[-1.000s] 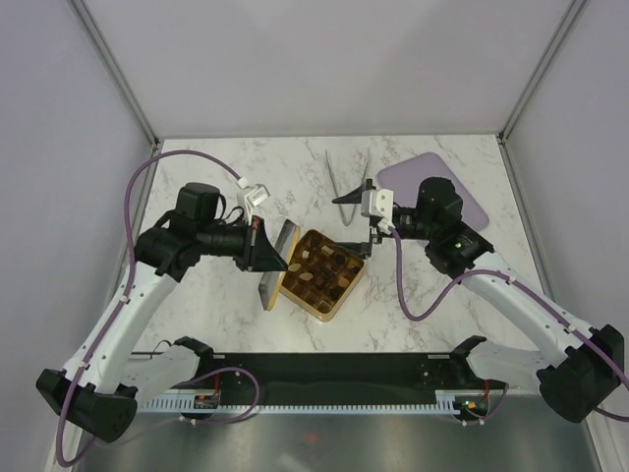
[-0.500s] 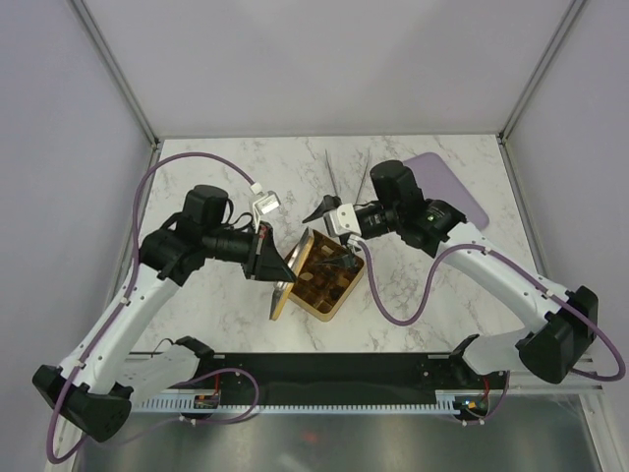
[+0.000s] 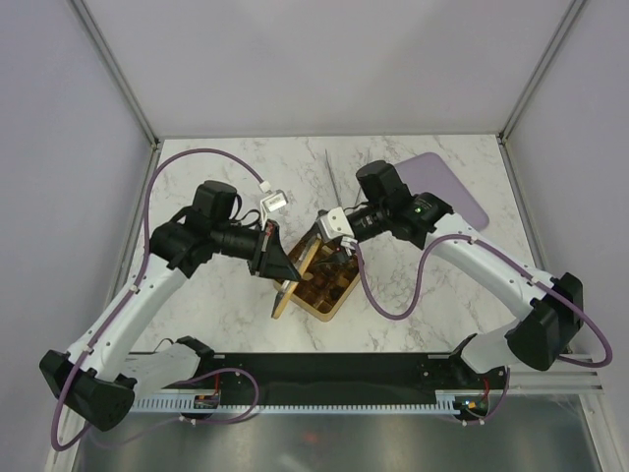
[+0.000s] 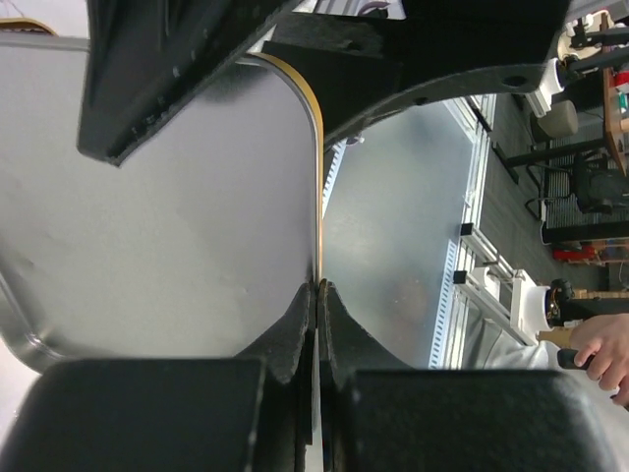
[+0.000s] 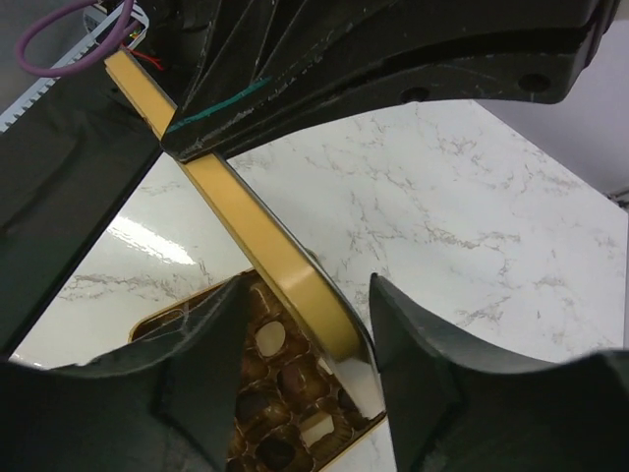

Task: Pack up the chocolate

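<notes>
Gold tray (image 3: 310, 309) holding chocolates (image 5: 267, 340); lid (image 5: 246, 231) clamped edge-on by left gripper (image 4: 316, 290), flanked by parted right gripper (image 5: 307, 285).

Chocolate (image 3: 330, 286) in tray (image 3: 316, 313), lid (image 3: 281, 301) seemingly tilted

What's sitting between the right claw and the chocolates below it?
The gold rim of the lid, pinched by the left gripper, crosses between the right gripper fingers, above the chocolates; the right wrist view shows it.

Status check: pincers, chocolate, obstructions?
Left pincer shut on lid. Right pincer open, straddling lid rim. Chocolate in tray, lid tilted, not seated. No obstruction seen.
</notes>
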